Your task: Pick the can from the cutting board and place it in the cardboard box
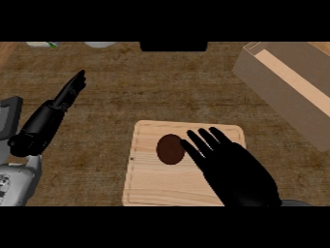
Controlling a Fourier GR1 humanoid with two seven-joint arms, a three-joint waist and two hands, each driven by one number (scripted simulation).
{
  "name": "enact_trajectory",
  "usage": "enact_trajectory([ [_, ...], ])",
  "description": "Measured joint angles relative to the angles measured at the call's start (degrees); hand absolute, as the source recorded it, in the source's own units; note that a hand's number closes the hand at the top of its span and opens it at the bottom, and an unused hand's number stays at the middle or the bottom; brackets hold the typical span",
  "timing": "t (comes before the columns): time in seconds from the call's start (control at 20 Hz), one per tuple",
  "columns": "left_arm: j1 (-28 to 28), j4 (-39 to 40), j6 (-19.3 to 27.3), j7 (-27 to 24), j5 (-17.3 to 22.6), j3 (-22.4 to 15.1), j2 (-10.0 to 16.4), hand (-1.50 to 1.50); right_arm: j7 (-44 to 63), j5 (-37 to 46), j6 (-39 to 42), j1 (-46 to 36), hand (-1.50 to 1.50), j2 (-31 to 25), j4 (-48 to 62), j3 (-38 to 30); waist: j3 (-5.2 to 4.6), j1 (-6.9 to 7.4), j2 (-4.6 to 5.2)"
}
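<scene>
A dark brown can (170, 148) stands on a light wooden cutting board (153, 184) in the lower middle of the head view. My right hand (235, 172) hovers over the board's right half, fingers straight and spread, their tips just right of the can; I cannot tell whether they touch it. An open cardboard box (289, 94) sits at the upper right, tilted diagonally. At the left, my left hand (66, 94) rests open with fingers pointing up, away from the board.
The counter (146, 92) has a dark woven-looking top. A black object (173, 46) sits at the far edge, and pale objects (99, 44) lie at the top left. Grey robot parts (3, 145) fill the left edge.
</scene>
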Motion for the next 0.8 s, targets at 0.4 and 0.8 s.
enact_trajectory([
  [0.4, 1.2, 0.1, -2.1, -1.3, -1.5, 2.2, -1.2, 0.00, -4.5, 9.3, -1.9, 1.8, -1.50, 3.5, 5.8, 0.8, 0.02, 0.03, 0.02],
  [0.8, 1.4, -1.0, -4.8, -0.9, -2.0, 4.8, -1.8, 0.00, -9.1, 16.6, -3.1, 3.2, -1.50, 5.4, 11.3, -0.6, 0.02, 0.02, 0.02],
])
